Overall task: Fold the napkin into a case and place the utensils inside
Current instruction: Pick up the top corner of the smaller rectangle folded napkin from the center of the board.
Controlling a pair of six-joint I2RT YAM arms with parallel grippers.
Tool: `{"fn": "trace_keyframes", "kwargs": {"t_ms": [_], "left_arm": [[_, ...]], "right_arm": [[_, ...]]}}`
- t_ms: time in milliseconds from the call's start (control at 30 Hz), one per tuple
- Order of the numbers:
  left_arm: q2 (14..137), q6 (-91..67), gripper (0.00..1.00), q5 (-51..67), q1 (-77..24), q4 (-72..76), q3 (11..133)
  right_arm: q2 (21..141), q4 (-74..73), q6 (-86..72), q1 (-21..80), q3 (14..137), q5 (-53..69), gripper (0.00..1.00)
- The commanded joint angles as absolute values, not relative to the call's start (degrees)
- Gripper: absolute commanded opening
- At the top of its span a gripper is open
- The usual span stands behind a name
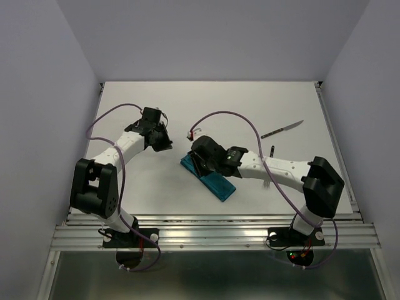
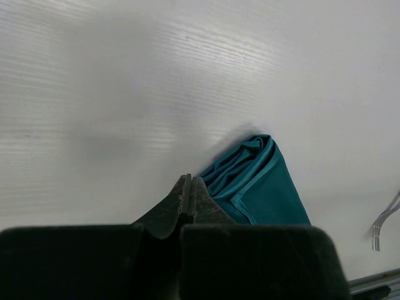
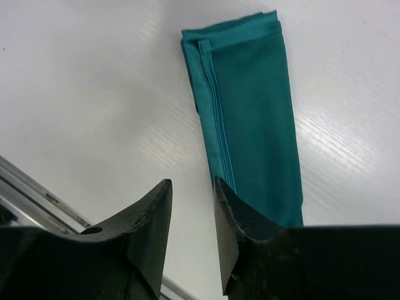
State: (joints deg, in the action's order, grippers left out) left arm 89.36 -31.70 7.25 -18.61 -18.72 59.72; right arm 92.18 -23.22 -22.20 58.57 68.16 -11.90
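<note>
Your napkin is already folded into the case, a long narrow teal pouch. It lies flat on the desk, a little right of the middle and nearer to the arm bases than to the far edge. It lies at a diagonal, with one end toward the left arm and the other toward the near edge. In the left wrist view, the end nearest that camera shows several layers of cloth bunched together, and a hemmed flap lies on top.

Your right pincer hangs over the case at its end toward the left arm. Its fingers are spread by a narrow gap and only bare desk shows between them. One finger overlaps the edge of the cloth in its own camera view, but I cannot tell if it touches.

Your left pincer is pressed together and holds nothing. It is just beside that same end of the case, above bare desk.

The fork lies to the right of the case and apart from it, partly hidden under the right arm in the top view. The knife lies farther back on the right, well apart from the case.
</note>
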Motion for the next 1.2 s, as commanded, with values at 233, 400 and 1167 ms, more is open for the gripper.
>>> {"fn": "trace_keyframes", "kwargs": {"t_ms": [233, 400, 1167], "left_arm": [[84.6, -30.4, 0.00, 9.0, -11.6, -19.5, 56.2], [84.9, -30.5, 0.00, 9.9, -11.2, -18.8, 55.4], [85.2, -30.2, 0.00, 10.9, -11.1, -18.1, 54.3]], "right_arm": [[108.8, -20.9, -13.7, 59.1, 83.4, -17.4, 0.49], [111.9, -19.5, -14.1, 59.1, 85.3, -19.6, 0.50], [119.4, -17.4, -18.9, 59.1, 89.5, -25.0, 0.53]]}}
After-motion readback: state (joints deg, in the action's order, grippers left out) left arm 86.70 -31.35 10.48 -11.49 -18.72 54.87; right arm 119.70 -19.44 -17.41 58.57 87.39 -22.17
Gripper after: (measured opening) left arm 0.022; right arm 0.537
